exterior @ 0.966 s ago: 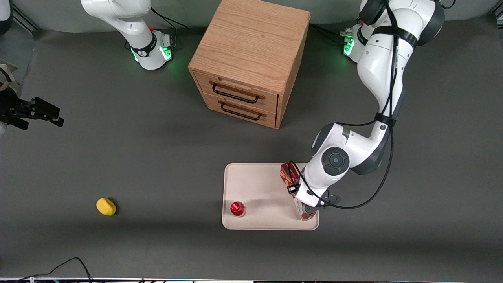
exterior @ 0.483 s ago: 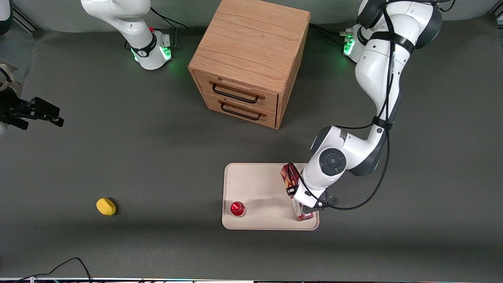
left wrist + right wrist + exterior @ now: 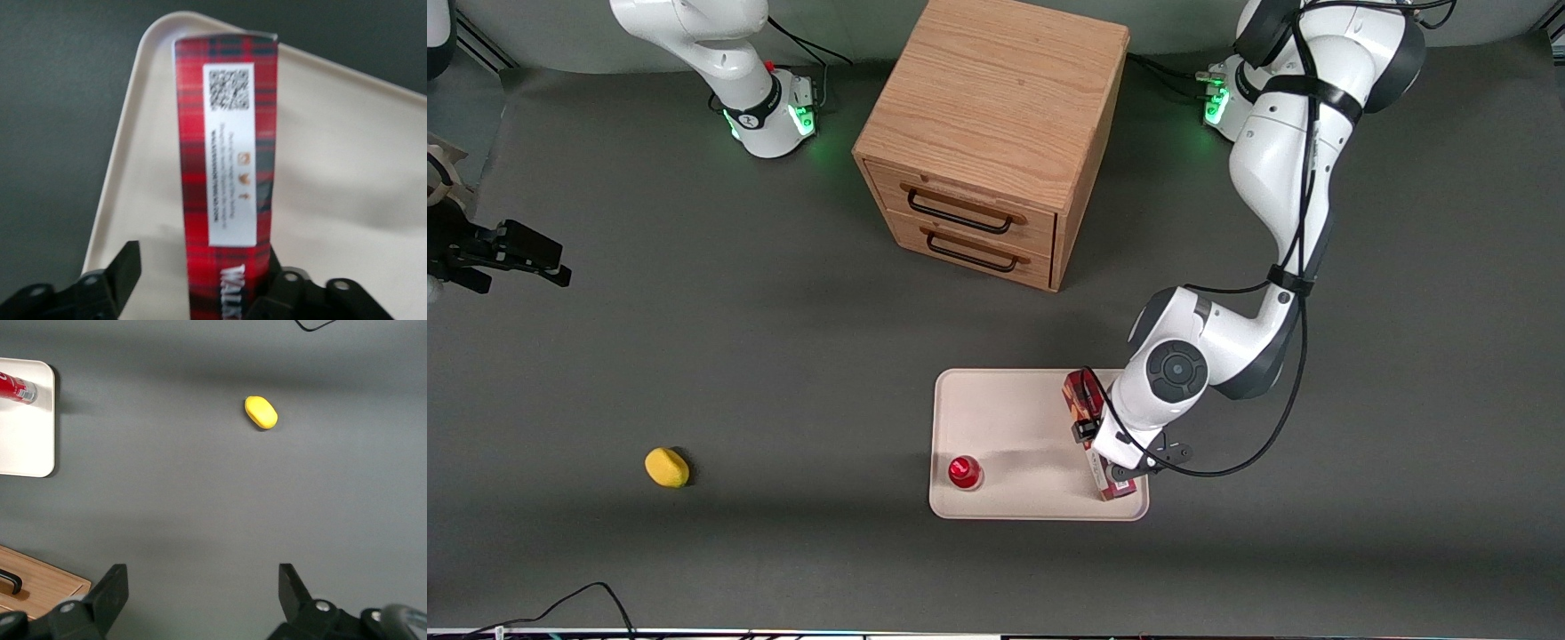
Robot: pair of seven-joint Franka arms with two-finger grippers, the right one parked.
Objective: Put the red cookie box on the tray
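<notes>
Front view: the red cookie box (image 3: 1100,444) lies on the tray (image 3: 1014,418) at lower centre under the gripper (image 3: 1116,462); left wrist view: the fingers (image 3: 127,267) stand released beside the box (placement apparently complete), so next comes a straight lift clear.

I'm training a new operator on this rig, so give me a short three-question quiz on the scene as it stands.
1. True or false: the red cookie box lies on the tray.
2. What else is on the tray? A) a mug B) a small red-capped item C) a spoon
3. Fill in: the gripper, straddling the box over the tray, has its fingers ____.
Key: 1 true; 2 B; 3 open.
</notes>
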